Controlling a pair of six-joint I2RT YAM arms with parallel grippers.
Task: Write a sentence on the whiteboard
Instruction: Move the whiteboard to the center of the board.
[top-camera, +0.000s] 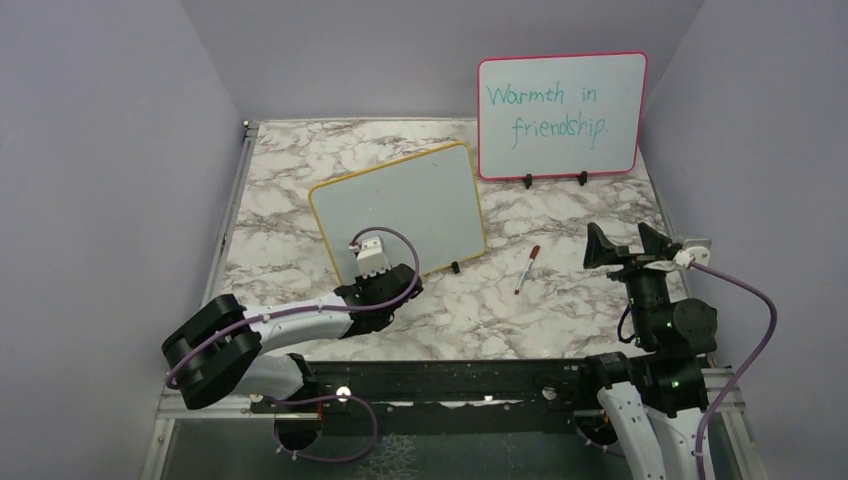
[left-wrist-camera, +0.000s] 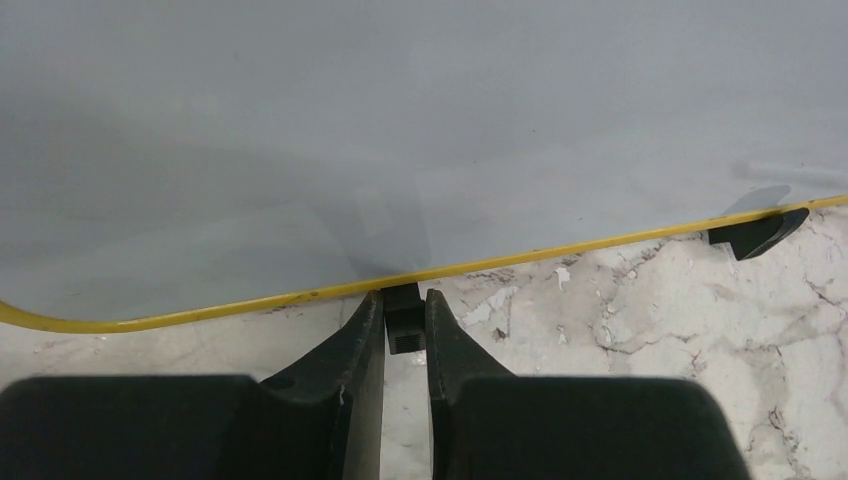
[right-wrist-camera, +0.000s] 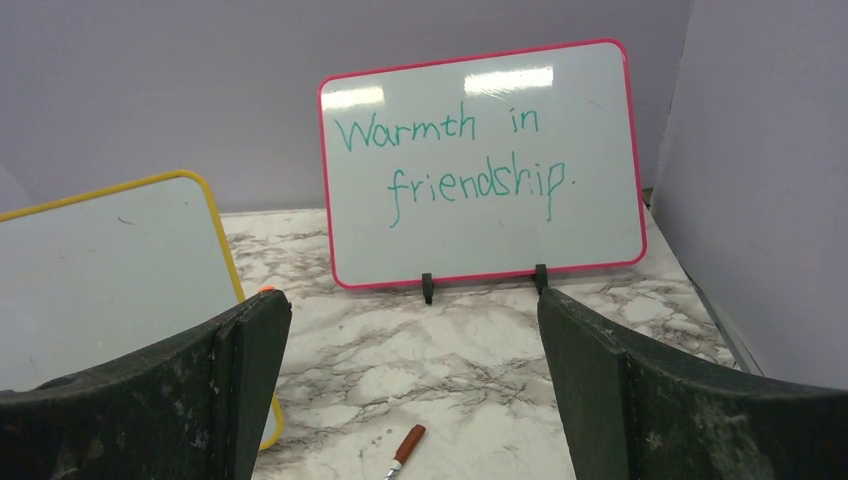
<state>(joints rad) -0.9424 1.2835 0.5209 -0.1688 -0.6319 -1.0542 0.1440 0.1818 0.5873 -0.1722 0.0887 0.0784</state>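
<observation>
Left end effector (left-wrist-camera: 404, 305) pinched shut on the whiteboard (top-camera: 400, 205) clip foot (left-wrist-camera: 403, 328).
Only the left wrist view shows this grip. The whiteboard stands left-centre on the worktop (top-camera: 560, 310); the right end effector (top-camera: 626, 243) gapes wide.

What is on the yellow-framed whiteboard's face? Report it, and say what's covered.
No writing shows: the whiteboard is blank. The left hand pinches the black clip foot at its lower edge, and from above that hand hides a small patch near the bottom.

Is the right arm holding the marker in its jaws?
No: the marker lies on the marble table, apart from the right gripper, whose jaws stand wide open and empty.
</observation>
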